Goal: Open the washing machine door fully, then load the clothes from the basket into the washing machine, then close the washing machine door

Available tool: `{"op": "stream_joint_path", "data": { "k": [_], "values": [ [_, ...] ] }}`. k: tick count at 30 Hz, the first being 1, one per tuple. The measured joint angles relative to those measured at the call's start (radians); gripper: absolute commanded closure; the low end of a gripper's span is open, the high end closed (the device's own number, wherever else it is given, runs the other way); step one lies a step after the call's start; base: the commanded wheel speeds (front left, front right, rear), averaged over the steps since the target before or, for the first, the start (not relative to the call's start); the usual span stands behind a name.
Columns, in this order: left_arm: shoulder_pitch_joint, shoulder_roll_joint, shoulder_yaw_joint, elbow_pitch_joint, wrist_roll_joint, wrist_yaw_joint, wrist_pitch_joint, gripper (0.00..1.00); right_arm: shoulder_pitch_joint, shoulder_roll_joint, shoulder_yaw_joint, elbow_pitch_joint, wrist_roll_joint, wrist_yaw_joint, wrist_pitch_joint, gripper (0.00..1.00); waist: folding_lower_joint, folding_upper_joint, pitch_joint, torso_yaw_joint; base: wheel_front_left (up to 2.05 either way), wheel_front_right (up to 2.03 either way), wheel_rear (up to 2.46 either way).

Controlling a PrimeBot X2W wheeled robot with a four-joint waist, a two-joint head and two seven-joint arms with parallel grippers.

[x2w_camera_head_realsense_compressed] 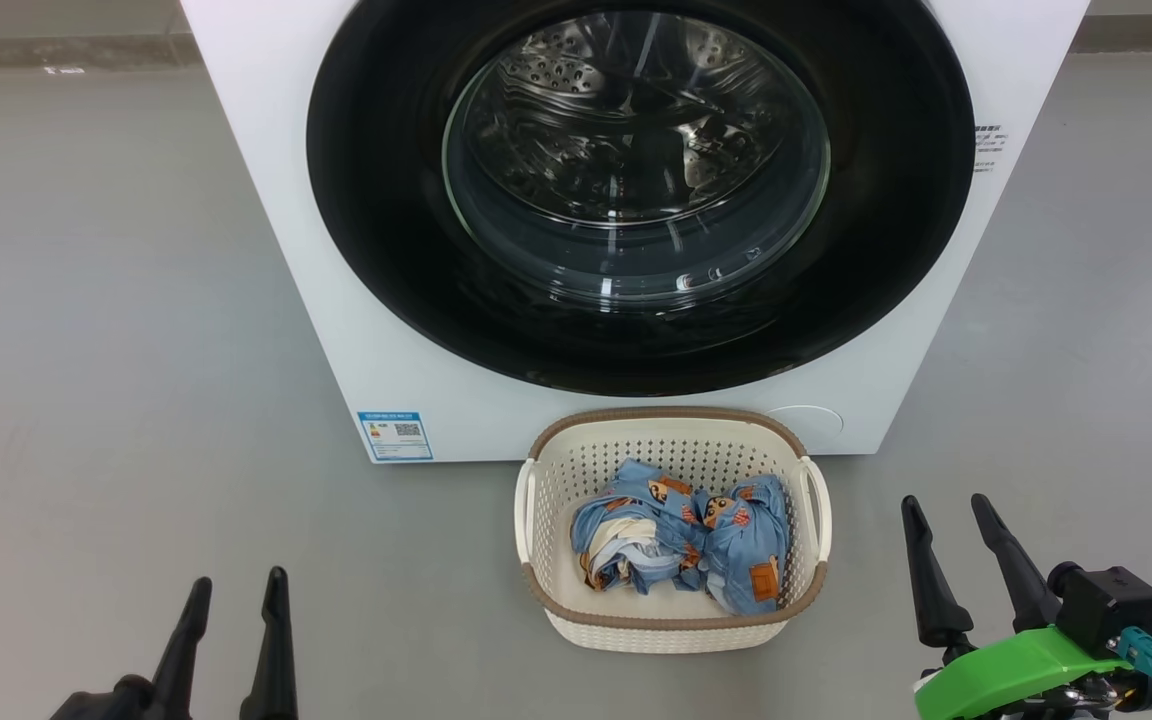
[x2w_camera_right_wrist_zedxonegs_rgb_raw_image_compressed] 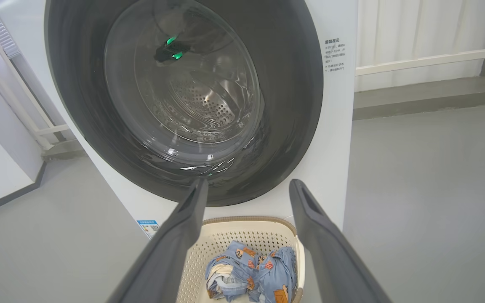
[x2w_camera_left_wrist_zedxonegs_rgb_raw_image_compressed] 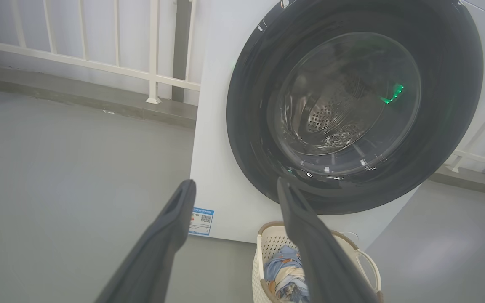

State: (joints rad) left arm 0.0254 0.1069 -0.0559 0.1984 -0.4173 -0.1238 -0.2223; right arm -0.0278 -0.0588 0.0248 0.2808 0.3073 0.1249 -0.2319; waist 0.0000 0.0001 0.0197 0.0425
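Straight ahead of me on the floor (x2w_camera_head_realsense_compressed: 116,400) stands the washer (x2w_camera_head_realsense_compressed: 456,410), its door (x2w_camera_head_realsense_compressed: 636,180) shut flat against the front, so opening it is the step in hand and nothing is loaded yet. My left end effector (x2w_camera_head_realsense_compressed: 241,578) and right end effector (x2w_camera_head_realsense_compressed: 944,500) both hang low and well short of the machine, fingers spread wide, empty, one on each side of the basket (x2w_camera_head_realsense_compressed: 676,630). To do this well, I judge I should first find the latch side of the black rim; no handle or hinge stands out from here, so I cannot tell which side that is. Then I would hook one finger behind that edge and pull along the door's arc rather than straight back, following it until it is fully open. The basket sits just before the washer, under the door's lower rim, so the swing needs watching there. It holds the clothes (x2w_camera_head_realsense_compressed: 681,535), a small bunched heap of blue fabric on its bottom. Through the glass the drum (x2w_camera_head_realsense_compressed: 576,75) shows bare perforated steel and looks empty.
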Motion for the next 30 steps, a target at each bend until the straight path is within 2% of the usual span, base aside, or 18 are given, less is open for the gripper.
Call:
{"op": "stream_joint_path", "data": {
  "k": [11, 30],
  "values": [
    [0.0, 0.002, 0.005, 0.001, 0.12, -0.002, -0.026, 0.0, 0.012, 0.016, -0.044, -0.003, -0.134, 0.0, -0.016, 0.0, 0.0, 0.0, -0.009, 0.006, 0.0, 0.0, 0.0],
    [0.002, 0.001, 0.026, 0.016, 0.127, -0.007, -0.03, 0.0, 0.041, 0.019, -0.088, -0.009, -0.132, 0.0, -0.016, 0.0, 0.0, 0.0, -0.023, 0.01, 0.0, 0.0, 0.0]
  ]
}}
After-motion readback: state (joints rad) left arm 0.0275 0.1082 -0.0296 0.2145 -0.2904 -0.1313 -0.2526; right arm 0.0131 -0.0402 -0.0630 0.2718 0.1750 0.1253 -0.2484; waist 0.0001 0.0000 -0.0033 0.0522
